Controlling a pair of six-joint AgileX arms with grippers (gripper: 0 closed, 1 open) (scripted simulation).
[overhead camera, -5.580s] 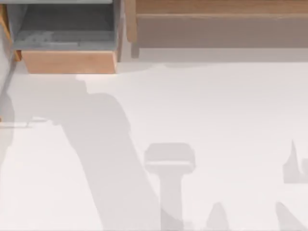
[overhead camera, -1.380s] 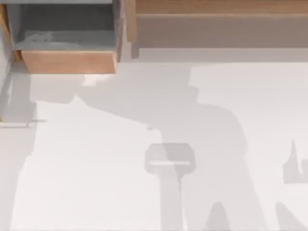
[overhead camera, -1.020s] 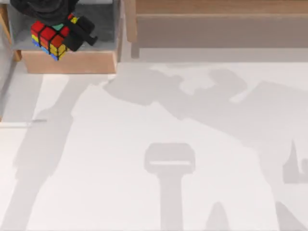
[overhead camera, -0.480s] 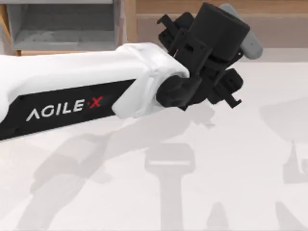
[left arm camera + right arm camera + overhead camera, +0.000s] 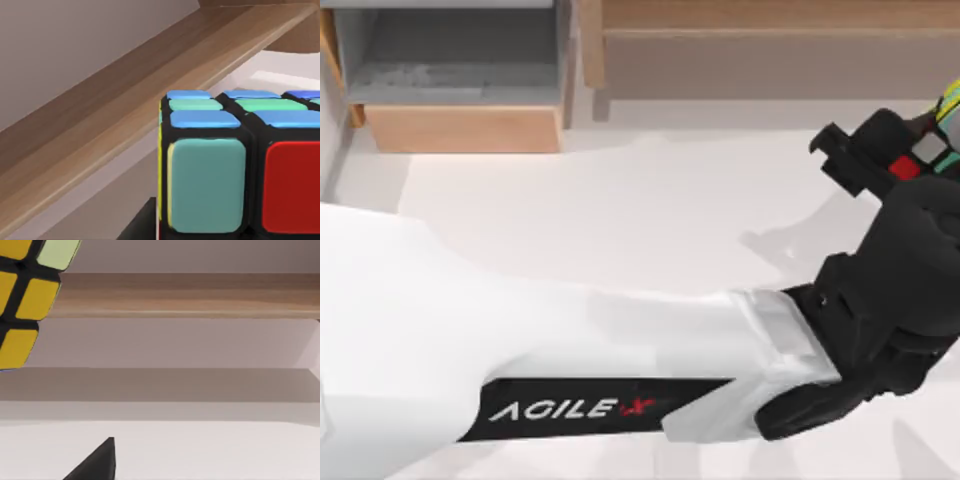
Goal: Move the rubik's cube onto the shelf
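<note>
Left gripper [image 5: 920, 160] at right edge of top view, jaws clamped on small multicoloured rubik's cube [image 5: 240, 165], in front of long light-brown wooden shelf [image 5: 770, 45]. Risk: cube clips plank edge, twists loose. Right gripper state: empty.

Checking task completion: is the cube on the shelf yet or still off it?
Off it. The cube is held in the left gripper above the table, short of the shelf.
</note>
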